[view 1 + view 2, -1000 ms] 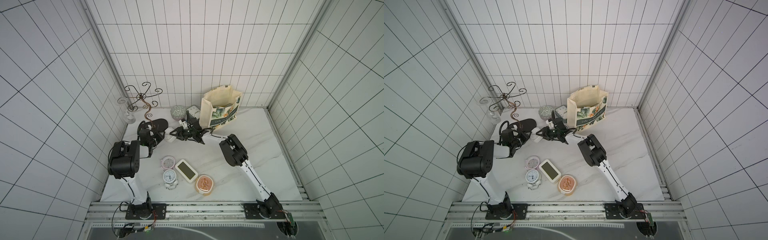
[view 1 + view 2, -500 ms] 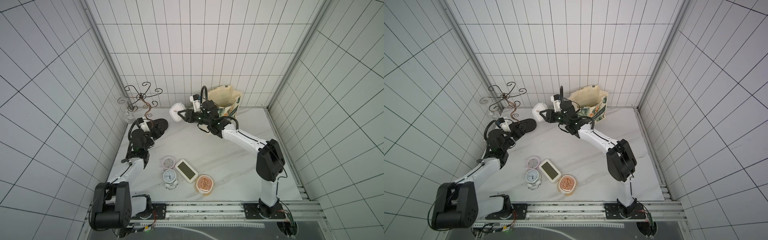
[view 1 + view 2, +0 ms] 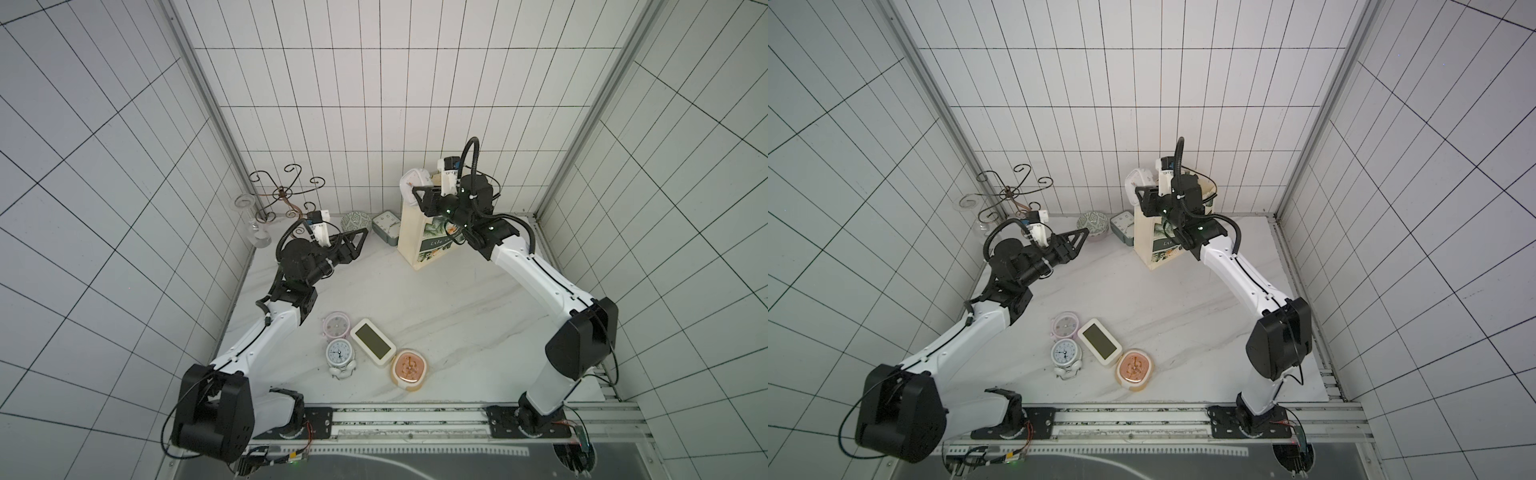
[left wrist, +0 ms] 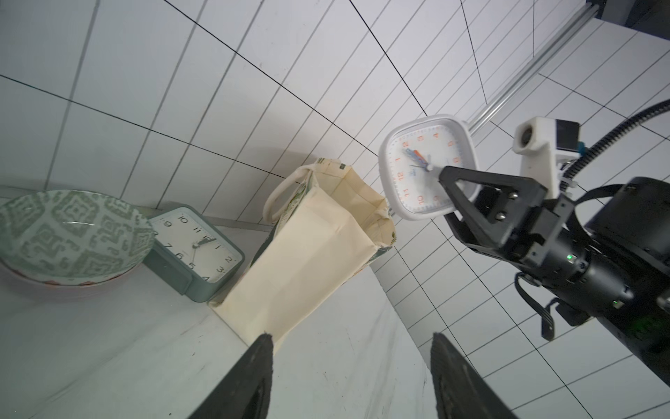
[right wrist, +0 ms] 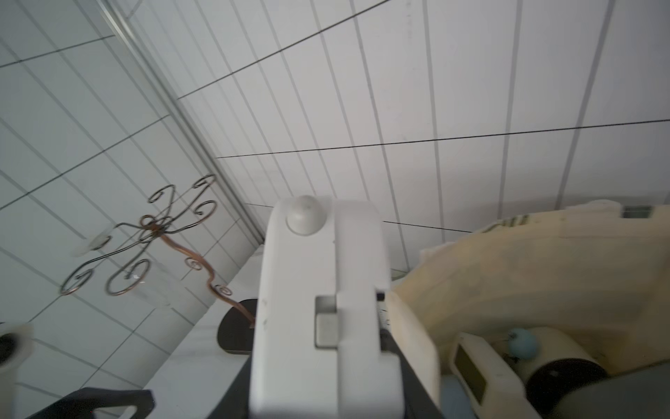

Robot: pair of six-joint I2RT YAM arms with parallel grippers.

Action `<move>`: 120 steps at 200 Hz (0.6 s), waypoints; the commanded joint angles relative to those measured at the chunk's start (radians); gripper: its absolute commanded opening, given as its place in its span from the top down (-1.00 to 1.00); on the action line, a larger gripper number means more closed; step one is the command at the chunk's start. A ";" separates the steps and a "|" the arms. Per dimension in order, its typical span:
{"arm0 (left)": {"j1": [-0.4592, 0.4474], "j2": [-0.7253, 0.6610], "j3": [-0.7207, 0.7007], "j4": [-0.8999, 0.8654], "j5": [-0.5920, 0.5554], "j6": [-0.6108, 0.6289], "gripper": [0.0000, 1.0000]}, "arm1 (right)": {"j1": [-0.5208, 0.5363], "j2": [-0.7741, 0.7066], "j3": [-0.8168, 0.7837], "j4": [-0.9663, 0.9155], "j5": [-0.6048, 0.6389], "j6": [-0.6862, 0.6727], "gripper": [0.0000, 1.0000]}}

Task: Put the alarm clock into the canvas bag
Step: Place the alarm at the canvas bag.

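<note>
Your right gripper [image 4: 453,196] is pinching the alarm clock [image 4: 424,167], the white rounded-square one with orange numerals. One finger crosses its face and the other sits behind it. The clock hangs in the air, tilted, just above one edge of the bag's mouth, and it is not inside. You cannot tell whether its lower corner brushes the rim.

The bag [image 4: 301,254] stands upright on the table [image 3: 436,299] right below that gripper. Its mouth gapes open and its plain cream side faces your left arm. In the right wrist view the clock's white back fills the middle. Beside it you look down into the bag, where a small white device with a screen [image 5: 471,366] lies.

Your left gripper [image 4: 351,381] is spread wide with nothing between its fingers. It hovers over the table, pointing toward the bag and well apart from it. Ahead of it and off to one side, a green-patterned bowl [image 4: 69,235] and a teal clock [image 4: 195,246] sit by the back wall, the teal clock just beside the bag's base. Behind this gripper, toward the arm's base, four small clocks [image 3: 372,343] cluster together on the table. A wire stand [image 3: 286,193] fills the corner beyond it.
</note>
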 commanded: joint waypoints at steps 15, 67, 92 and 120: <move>-0.067 0.130 0.126 0.005 -0.035 0.036 -0.34 | -0.107 0.123 0.242 -0.085 0.039 -0.050 0.33; -0.102 0.289 0.245 0.007 -0.033 0.052 -0.34 | -0.195 0.388 0.503 -0.234 -0.012 -0.044 0.35; -0.105 0.347 0.284 0.011 -0.017 0.051 -0.34 | -0.205 0.475 0.561 -0.263 -0.076 -0.039 0.36; -0.105 0.392 0.310 0.015 -0.008 0.054 -0.34 | -0.218 0.563 0.627 -0.351 -0.183 -0.018 0.37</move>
